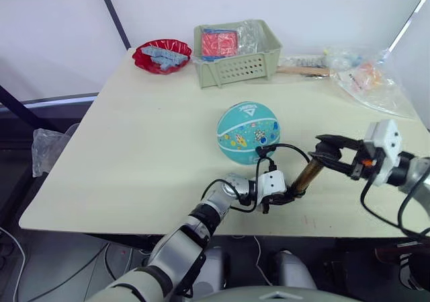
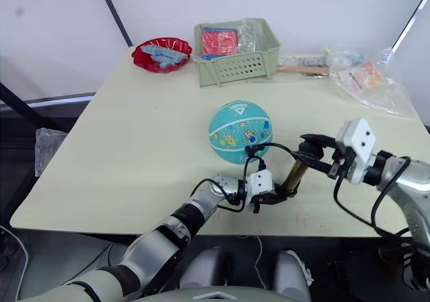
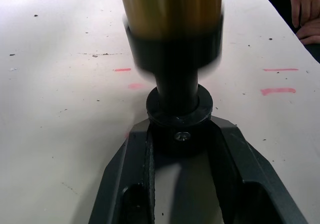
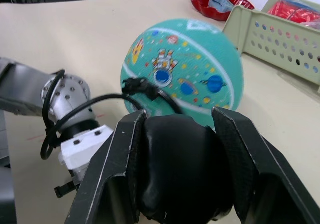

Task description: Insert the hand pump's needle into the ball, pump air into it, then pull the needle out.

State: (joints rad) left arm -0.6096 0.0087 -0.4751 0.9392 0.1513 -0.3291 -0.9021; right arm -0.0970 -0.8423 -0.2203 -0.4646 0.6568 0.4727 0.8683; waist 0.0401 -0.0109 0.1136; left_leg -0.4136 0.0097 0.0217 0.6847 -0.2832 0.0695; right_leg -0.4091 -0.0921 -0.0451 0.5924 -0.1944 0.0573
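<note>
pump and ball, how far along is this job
Done, by the look of it: the hose's end fitting sits against the ball, so the needle seems to be in, though its tip is hidden. In hand: the left gripper clamps the foot end of the hand pump and the right gripper grips its black T-handle, as if pumping. Left: finishing the pumping and pulling the needle out.

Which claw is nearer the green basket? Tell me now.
Right, though not by much. The right claw grips the hand pump handle, closer to the green basket at the table's far edge. The left claw holds the pump's foot nearer the front edge.
</note>
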